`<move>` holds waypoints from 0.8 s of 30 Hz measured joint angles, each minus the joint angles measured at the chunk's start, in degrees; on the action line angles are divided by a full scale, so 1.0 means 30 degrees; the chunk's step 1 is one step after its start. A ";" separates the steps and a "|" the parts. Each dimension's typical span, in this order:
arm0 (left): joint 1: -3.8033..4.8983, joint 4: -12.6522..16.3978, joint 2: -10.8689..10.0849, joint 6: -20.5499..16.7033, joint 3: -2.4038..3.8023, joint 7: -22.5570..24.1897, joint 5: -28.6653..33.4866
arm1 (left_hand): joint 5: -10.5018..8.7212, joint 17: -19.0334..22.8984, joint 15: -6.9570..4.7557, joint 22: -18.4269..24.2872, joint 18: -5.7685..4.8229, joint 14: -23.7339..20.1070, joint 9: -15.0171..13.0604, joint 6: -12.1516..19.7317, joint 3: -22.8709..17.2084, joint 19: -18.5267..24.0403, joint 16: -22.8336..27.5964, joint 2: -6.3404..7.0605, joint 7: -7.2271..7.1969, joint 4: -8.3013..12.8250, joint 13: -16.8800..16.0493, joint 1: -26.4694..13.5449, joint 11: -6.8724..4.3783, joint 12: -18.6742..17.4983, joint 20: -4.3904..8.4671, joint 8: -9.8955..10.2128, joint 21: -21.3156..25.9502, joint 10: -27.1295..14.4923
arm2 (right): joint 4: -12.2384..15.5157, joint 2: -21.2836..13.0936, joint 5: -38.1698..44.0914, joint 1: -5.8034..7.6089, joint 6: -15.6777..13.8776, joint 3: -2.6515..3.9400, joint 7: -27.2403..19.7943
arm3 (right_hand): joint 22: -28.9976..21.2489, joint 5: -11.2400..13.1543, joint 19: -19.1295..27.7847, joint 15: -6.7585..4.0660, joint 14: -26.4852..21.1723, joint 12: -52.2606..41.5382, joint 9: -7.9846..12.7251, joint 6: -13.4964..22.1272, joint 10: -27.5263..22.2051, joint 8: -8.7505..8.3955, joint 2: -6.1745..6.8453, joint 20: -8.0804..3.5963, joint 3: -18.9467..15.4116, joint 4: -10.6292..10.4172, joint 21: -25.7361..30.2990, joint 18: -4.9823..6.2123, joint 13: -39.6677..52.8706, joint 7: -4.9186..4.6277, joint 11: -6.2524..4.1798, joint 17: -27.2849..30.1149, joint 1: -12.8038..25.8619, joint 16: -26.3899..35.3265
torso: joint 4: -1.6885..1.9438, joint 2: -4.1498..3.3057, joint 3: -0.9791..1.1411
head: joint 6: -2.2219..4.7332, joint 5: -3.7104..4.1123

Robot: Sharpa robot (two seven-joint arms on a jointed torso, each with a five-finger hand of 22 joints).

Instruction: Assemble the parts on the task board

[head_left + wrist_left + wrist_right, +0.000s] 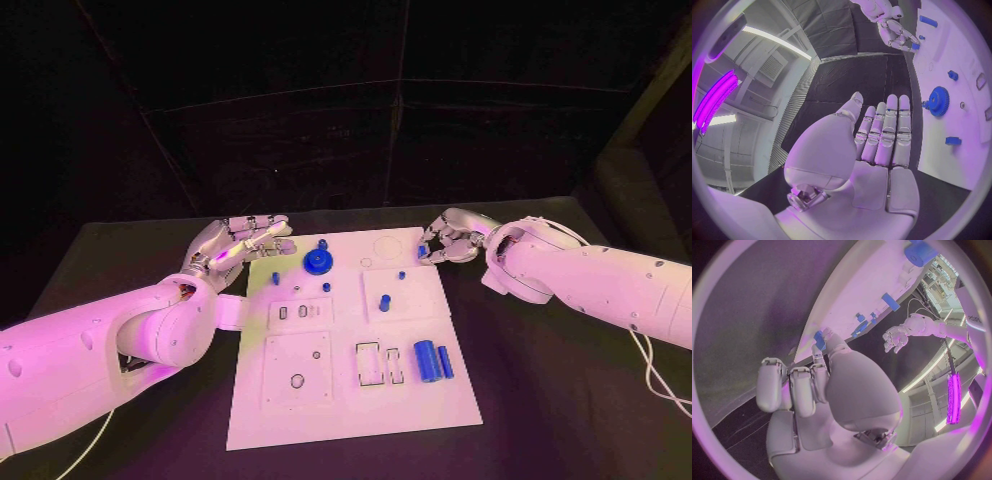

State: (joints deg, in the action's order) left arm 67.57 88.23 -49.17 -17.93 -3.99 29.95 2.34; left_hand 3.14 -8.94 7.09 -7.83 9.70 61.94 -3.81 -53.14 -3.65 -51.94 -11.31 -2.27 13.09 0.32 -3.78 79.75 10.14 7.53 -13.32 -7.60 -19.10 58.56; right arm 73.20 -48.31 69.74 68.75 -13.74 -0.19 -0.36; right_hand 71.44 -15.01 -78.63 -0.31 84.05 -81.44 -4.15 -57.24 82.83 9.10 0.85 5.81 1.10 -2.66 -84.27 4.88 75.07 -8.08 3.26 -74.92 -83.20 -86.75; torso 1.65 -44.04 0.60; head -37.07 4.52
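Right hand (444,243) fingertips cover most of a small blue part (819,339); its shape is unreadable. Board (433,400) recess contents too small to identify.

There is one white task board (433,400) and there are two hands, the left hand (238,243) and the right hand (450,240). One blue gear (317,265) lies near the left fingertips (274,243). Two blue cylinders, a thick cylinder (424,362) and a slim cylinder (446,362), lie touching, well apart from all fingers. Several small blue pegs stand between the two hands' fingers. One more small blue part (820,338) sits pinched in the right fingertips.
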 measured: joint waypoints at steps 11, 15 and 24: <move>0.0000 -0.0012 -0.0002 0.0006 0.0000 -0.0001 0.0000 | 0.0000 0.0002 0.0000 -0.0001 0.0000 0.0000 0.0001 0.0000 0.0000 -0.0001 0.0000 0.0000 0.0000 0.0000 0.0000 0.0000 0.0000 0.0000 0.0001 0.0000 0.0000 -0.0001 | 0.0015 0.0031 0.0082 -0.0001 -0.0056 0.0000 0.0006 | 0.0111 0.0590 -0.0175 -0.0290 0.0007 -0.0085 0.0076 -0.0911 0.0170 0.0084 -0.0448 -0.0175 0.0855 0.0227 0.0001 -0.0002 0.0005 0.0303 -0.0171 0.0002 0.0007 -0.0034 | -0.0009 0.0000 0.0002 | -0.0031 0.0029; 0.0000 -0.0011 -0.0015 0.0009 0.0000 -0.0001 0.0000 | 0.0000 0.0003 0.0000 -0.0001 0.0001 0.0000 0.0000 0.0000 0.0000 0.0000 0.0000 0.0000 -0.0001 0.0000 0.0000 0.0000 0.0000 0.0000 0.0000 0.0000 0.0000 -0.0001 | 0.0202 -0.0051 0.0091 -0.0006 -0.0366 0.0000 -0.0093 | 0.0549 0.0756 -0.0375 -0.0391 -0.0041 -0.0431 0.0110 -0.1111 0.0373 0.0090 -0.0650 -0.0374 0.1452 0.0444 -0.0144 -0.0308 -0.0017 0.0311 -0.0374 0.0001 -0.0108 -0.0034 | -0.0009 0.0004 0.0002 | -0.0031 0.0031; 0.0000 0.0008 -0.0133 0.0010 0.0000 -0.0003 0.0000 | 0.0000 0.0005 0.0000 0.0021 0.0001 -0.0001 0.0000 0.0000 -0.0056 0.0000 0.0073 0.0000 0.0000 0.0056 0.0000 0.0000 -0.0072 -0.0071 0.0000 0.0000 0.0078 0.0072 | 0.1701 -0.0619 0.0074 -0.0001 -0.1625 0.0011 -0.0087 | 0.0696 0.0857 -0.0441 -0.0455 0.0024 -0.0520 0.0110 -0.1142 0.0373 0.0128 -0.0970 -0.0441 0.1911 0.0417 -0.0232 -0.0306 -0.0020 0.0279 -0.0374 0.0002 0.0110 -0.0108 | -0.0011 0.0048 -0.0027 | 0.0084 -0.0002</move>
State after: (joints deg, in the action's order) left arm 67.57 88.25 -49.57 -17.90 -3.99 29.94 2.34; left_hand 3.14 -8.93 7.09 -7.76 9.70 61.94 -3.81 -53.14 -3.82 -51.94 -11.09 -2.27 13.09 0.49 -3.78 79.75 9.92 7.31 -13.32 -7.60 -18.86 58.77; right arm 78.30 -50.16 69.96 68.75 -18.62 -0.15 -0.62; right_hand 73.53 -12.44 -79.96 -1.68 84.12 -83.00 -3.82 -60.67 83.95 9.48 -2.06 4.48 6.84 -1.41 -84.97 3.97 75.01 -7.24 2.14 -74.91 -82.87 -87.08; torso 1.61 -43.90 0.52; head -36.82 4.51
